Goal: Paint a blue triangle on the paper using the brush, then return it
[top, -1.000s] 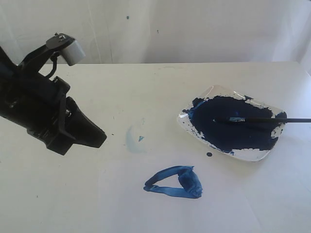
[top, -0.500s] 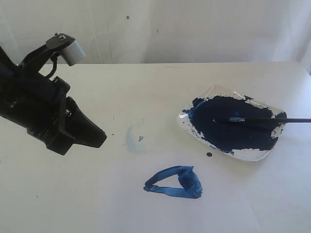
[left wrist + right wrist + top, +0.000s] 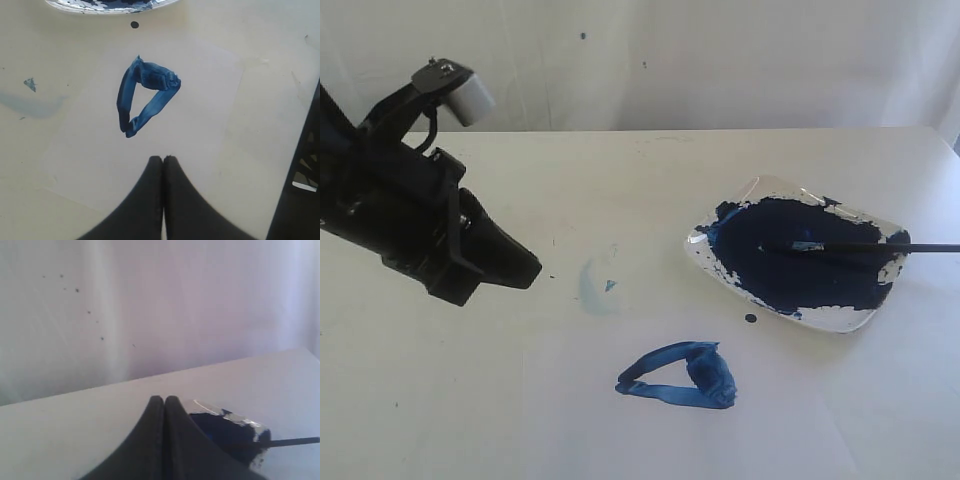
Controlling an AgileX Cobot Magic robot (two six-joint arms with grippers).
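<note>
The left claw (image 3: pixel 163 159) hung pinched together, empty, the blue triangle (image 3: pixel 155 79) on the paper (image 3: pixel 200 110) just ahead. The right claw (image 3: pixel 164 399), likewise closed and empty, faced the brush (image 3: pixel 295 441) lying across the dish (image 3: pixel 210 409).

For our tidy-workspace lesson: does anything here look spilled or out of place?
Yes. A pale-blue smudge stains the tabletop beyond the edge of the paper, and a dark paint drop lies just outside the paint dish. Both are stray paint, apart from the blue triangle.
</note>
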